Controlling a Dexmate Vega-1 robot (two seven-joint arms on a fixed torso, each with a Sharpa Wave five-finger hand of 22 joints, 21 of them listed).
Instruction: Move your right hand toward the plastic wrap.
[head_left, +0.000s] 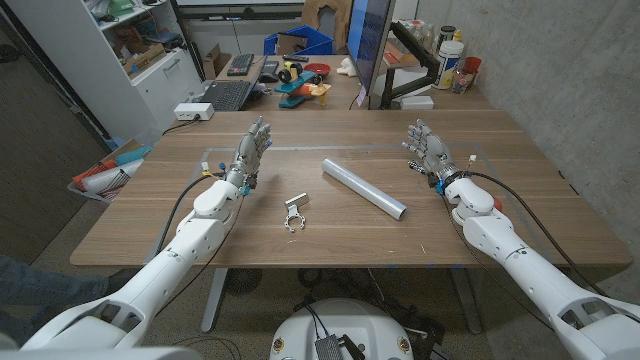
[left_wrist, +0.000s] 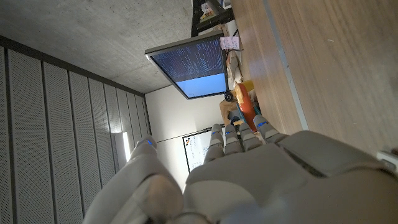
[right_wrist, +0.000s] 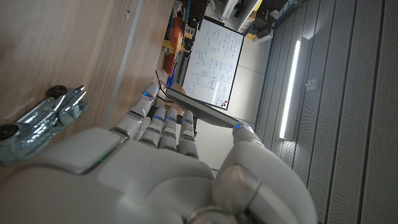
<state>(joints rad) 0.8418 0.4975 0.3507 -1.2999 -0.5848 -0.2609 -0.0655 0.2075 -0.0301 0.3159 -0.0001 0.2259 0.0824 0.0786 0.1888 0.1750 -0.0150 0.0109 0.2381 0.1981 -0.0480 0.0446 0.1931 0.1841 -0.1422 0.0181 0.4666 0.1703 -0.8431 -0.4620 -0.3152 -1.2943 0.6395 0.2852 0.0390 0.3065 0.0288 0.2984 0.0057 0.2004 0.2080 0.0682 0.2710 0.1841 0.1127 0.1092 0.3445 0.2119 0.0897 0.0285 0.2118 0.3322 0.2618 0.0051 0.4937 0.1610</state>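
Observation:
The plastic wrap is a long silvery roll lying at a slant in the middle of the wooden table. My right hand is to the right of the roll's far end and a short gap from it, fingers apart and reaching away from me, holding nothing. In the right wrist view the palm of the right hand shows the same stretched fingers. My left hand stands on the left side of the table, open and empty; its palm shows in the left wrist view.
A small silver claw-shaped metal part lies left of the roll, toward the near edge, and a toy car is in the right wrist view. Beyond the table's far edge stand a monitor, a keyboard and a white shelf.

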